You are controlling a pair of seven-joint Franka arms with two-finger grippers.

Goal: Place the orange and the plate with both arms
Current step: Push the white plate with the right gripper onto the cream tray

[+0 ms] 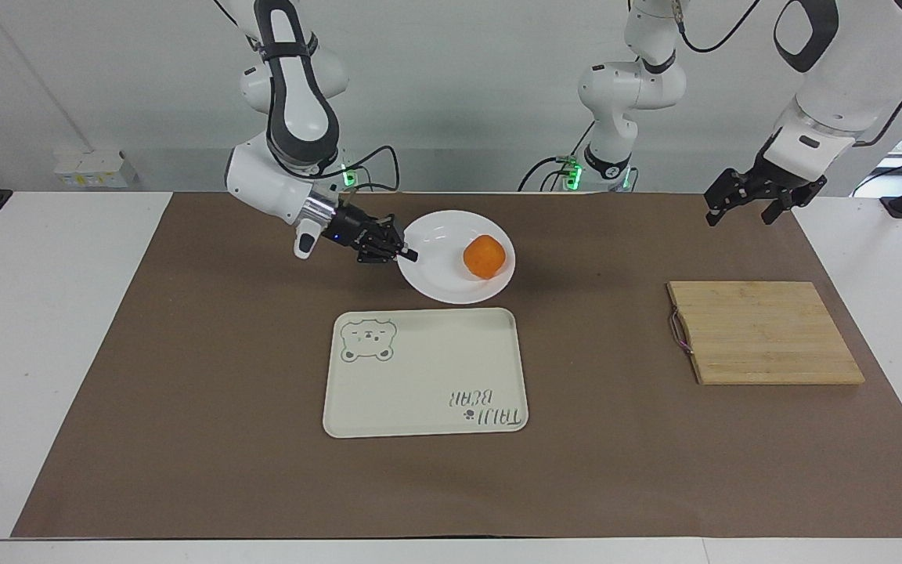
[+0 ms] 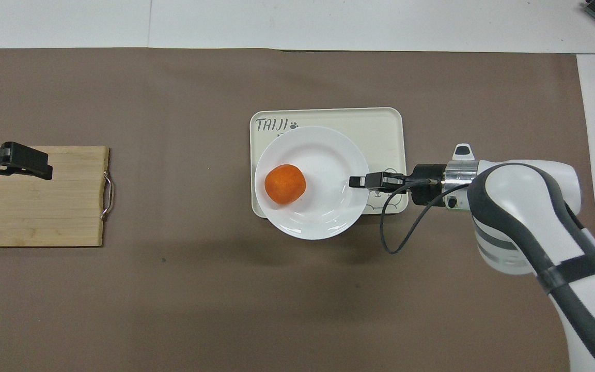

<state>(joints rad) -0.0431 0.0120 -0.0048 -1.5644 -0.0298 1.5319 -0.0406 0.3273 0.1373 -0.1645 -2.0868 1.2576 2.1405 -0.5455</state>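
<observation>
My right gripper [image 1: 406,254] is shut on the rim of the white plate [image 1: 435,262] and holds it up in the air, roughly level. The orange [image 1: 485,257] lies in the plate, toward the side away from the gripper. In the overhead view the plate [image 2: 323,155] with the orange [image 2: 285,184] covers much of the cream bear tray [image 2: 380,121], and the right gripper [image 2: 355,181] comes in from the right arm's end. My left gripper [image 1: 741,211] is open and empty, and waits raised at the left arm's end.
The cream bear tray [image 1: 420,384] lies in the middle of the brown mat. A wooden cutting board [image 1: 764,333] with a metal handle lies toward the left arm's end; in the overhead view the left gripper [image 2: 44,168] hangs over this board [image 2: 34,206].
</observation>
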